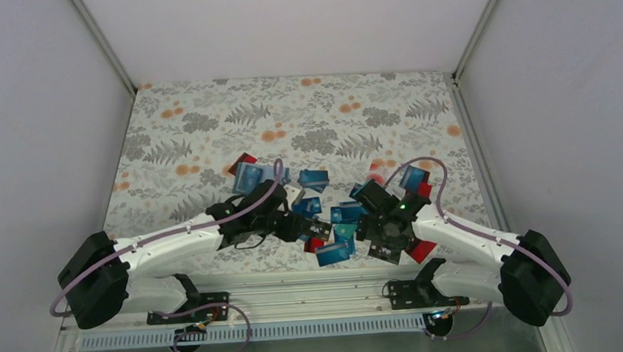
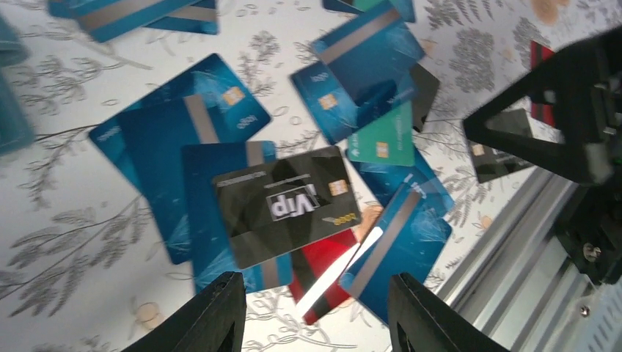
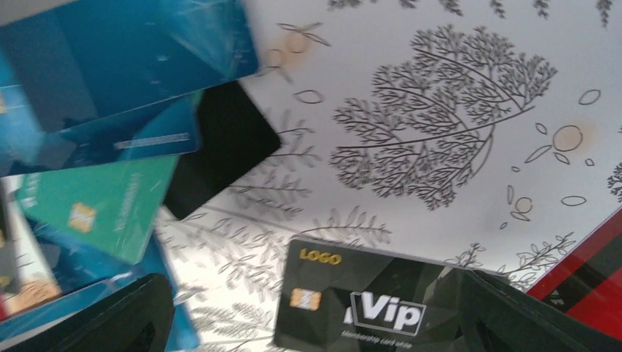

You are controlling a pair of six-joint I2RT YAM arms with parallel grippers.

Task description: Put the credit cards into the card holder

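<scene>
Right gripper (image 3: 319, 317) wide open over black card (image 3: 381, 290); left gripper (image 2: 314, 295) seemingly empty.

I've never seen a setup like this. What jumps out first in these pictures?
A jumble of credit cards, mostly blue with some red, lies scattered near the front middle of the fern-print table, between the white left arm and right arm. In the left wrist view a black VIP card sits on top of blue ones, just ahead of the open left gripper.
</scene>
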